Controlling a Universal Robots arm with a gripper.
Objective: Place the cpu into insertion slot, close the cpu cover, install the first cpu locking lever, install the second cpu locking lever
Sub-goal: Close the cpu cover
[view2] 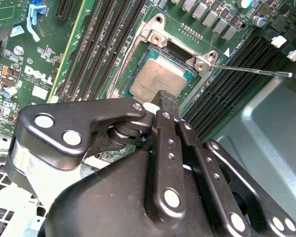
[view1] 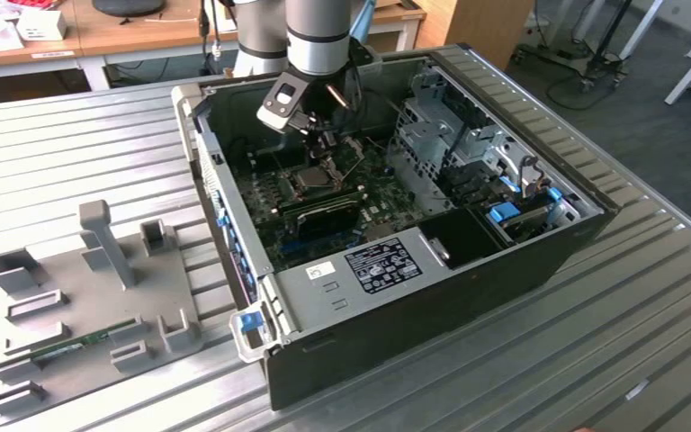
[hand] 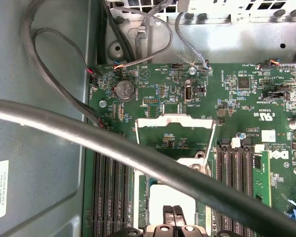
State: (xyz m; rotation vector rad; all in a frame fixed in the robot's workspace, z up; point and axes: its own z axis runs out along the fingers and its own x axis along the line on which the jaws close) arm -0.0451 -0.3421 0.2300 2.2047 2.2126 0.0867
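Claw (view2: 167, 100) is pinched shut, empty, tips over the cpu (view2: 155, 81) edge in the slot (view2: 160, 39); sideways nudge could skew it, bend pins.

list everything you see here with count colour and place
computer case: one, dark, open on the slatted metal table
motherboard: one, green, inside the case
cpu: one, dull grey, lying in the insertion slot
cpu cover: one, silvery, open, beside the slot
locking lever: one seen, thin silvery rod, sticking out from the socket's corner
fixture tray: one, grey, on the table at the exterior view's left
memory stick: one, green, lying on the tray
gripper: one, black, shut, tips at the cpu's edge
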